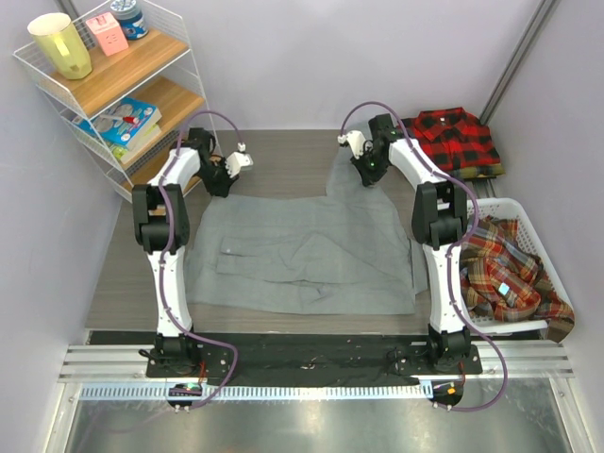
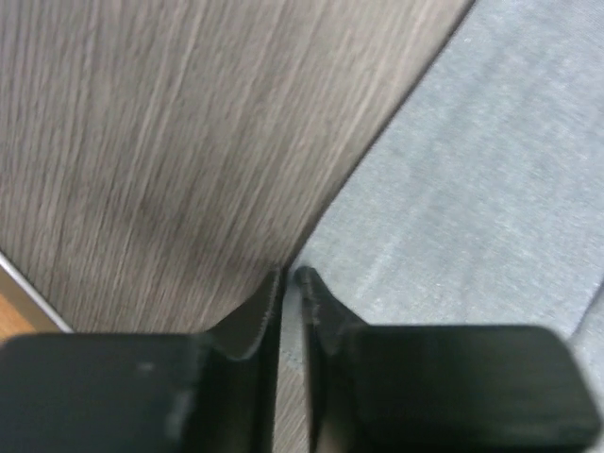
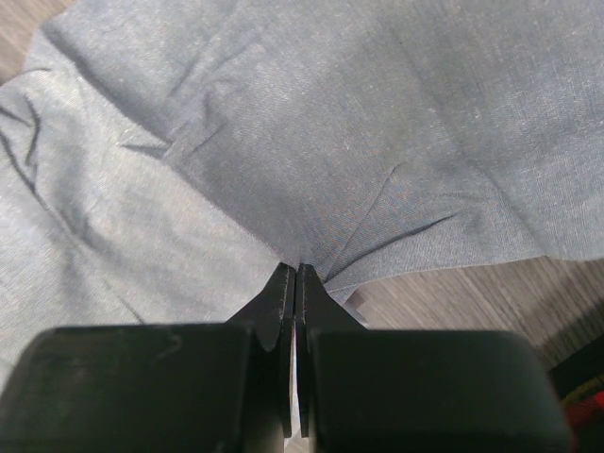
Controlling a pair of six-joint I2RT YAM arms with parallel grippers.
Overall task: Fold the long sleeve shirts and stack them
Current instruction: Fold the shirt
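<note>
A plain grey shirt (image 1: 302, 250) lies spread across the middle of the table. My left gripper (image 1: 223, 182) sits low at its far left corner. In the left wrist view the left gripper (image 2: 290, 276) has its jaws nearly together, with the edge of the grey cloth (image 2: 472, 170) between them. My right gripper (image 1: 366, 173) is at the shirt's far right part. In the right wrist view the right gripper (image 3: 296, 266) is shut on a pinch of the grey cloth (image 3: 311, 113), and creases radiate from the tips. That part of the shirt is lifted off the wood.
A folded red-and-black checked shirt (image 1: 455, 140) lies at the far right corner. A white basket (image 1: 514, 204) at the right holds orange-brown plaid shirts (image 1: 500, 269). A wire shelf (image 1: 123, 90) with a cup and books stands at the far left.
</note>
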